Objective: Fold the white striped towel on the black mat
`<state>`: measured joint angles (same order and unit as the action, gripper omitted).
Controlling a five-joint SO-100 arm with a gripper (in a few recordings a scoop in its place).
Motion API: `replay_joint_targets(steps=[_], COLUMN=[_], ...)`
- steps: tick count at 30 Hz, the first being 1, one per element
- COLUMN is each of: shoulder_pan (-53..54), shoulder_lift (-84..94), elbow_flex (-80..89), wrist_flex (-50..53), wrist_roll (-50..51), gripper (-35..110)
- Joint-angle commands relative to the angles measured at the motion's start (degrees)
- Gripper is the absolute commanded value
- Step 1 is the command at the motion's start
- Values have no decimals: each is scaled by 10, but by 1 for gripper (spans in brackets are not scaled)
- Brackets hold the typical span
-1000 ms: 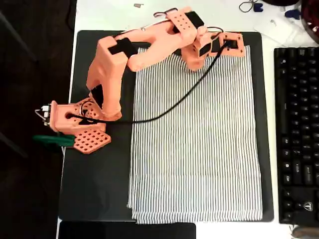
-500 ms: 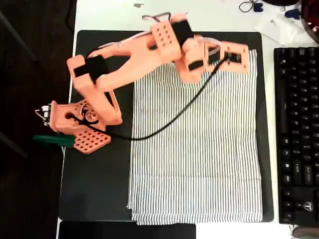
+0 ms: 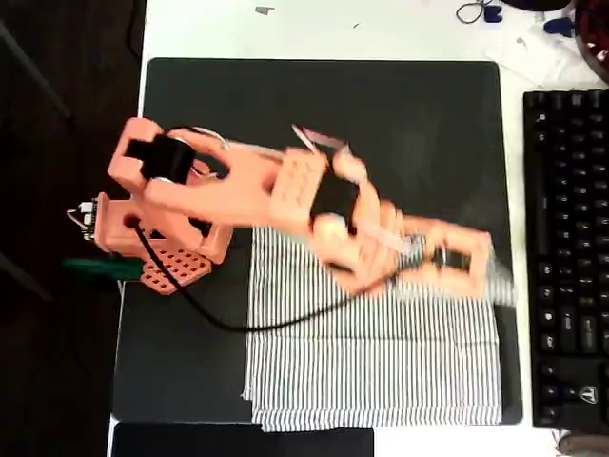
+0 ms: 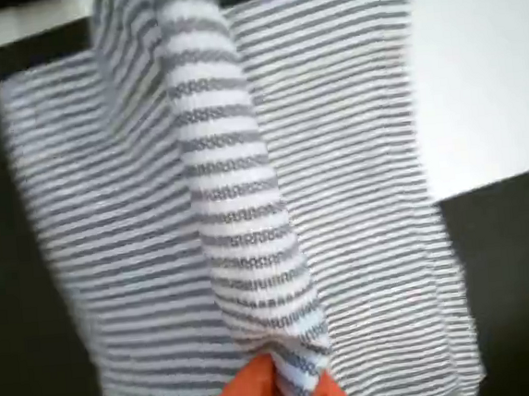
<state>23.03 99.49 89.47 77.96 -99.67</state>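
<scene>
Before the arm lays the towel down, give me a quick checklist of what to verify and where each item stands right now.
1. Grip on the cloth: ok. In the wrist view the end effector is pinched on a ridge of the towel.
2. Far edge lifted: ok. In the overhead view the upper part of the mat is bare and the towel covers only the lower part.
3. Lower edge in place: ok, it lies flat near the mat's bottom edge.
4. Edges lined up for the fold: cannot tell, the carried edge is blurred.
5. Cable clear of the fold: not ok, the black cable lies across the towel.
6. Keyboard clearance: ok, including the end effector.
</scene>
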Motion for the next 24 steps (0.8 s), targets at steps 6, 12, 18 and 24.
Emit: replay_joint_targets(steps=[6, 12, 18, 24], shoulder_pan=[93, 138, 154, 180], shoulder_lift=[-78, -131, -178, -195], elbow_flex=[-12, -4, 54, 96], wrist_flex=[-50, -107, -210, -302], wrist_roll=[-56, -82, -90, -133], gripper=[0, 0, 3, 14])
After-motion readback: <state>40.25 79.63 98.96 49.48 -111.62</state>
